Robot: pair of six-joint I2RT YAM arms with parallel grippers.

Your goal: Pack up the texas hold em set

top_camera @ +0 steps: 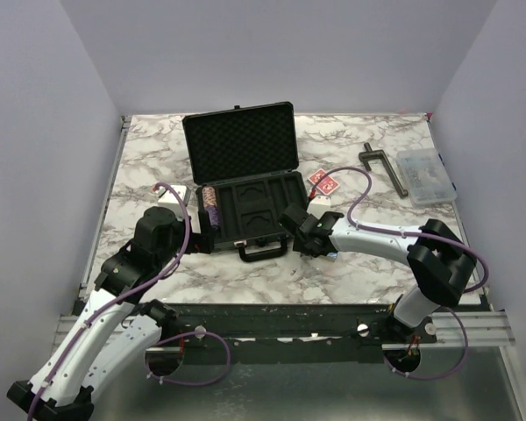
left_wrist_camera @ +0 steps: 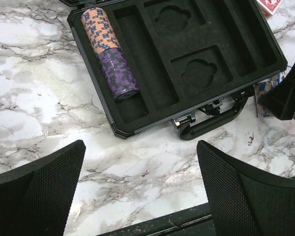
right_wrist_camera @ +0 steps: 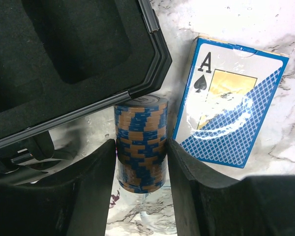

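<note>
Right gripper: my right gripper (right_wrist_camera: 141, 147) is pinching a blue-and-orange chip stack (right_wrist_camera: 140, 142); a pad (right_wrist_camera: 88, 187) lies against each side of it.
Chip stack, position: outside the case, just off its front right corner and just beside the blue deck. I cannot tell whether it rests on the worktop or is lifted clear.
Left gripper: my left gripper (left_wrist_camera: 140, 162) is spread wide with nothing between the fingers. It hangs over bare worktop (left_wrist_camera: 34, 98), near the front left corner of the case.
Case: the black case (top_camera: 241, 145) lies open at the middle of the worktop. The foam-lined lid stands up at the far side, the slotted tray faces up, and the handle (left_wrist_camera: 211, 125) points toward my bases.
Tray contents: a chip row (left_wrist_camera: 108, 49) lies on its side in the leftmost slot, with orange chips at the far end and purple chips at the near end. The other slots and the two shaped recesses that the left wrist view shows hold nothing.
Blue deck: the blue deck (right_wrist_camera: 231, 108) lies on the worktop to the right of the case, ace of spades face up.
Red deck: the red deck (top_camera: 323, 181) lies on the worktop beyond the blue one, near the right rear corner of the tray.
Other items: a T-shaped tool (top_camera: 386, 167) and a clear compartment box (top_camera: 425, 174) lie at the far right, well apart from the case.
</note>
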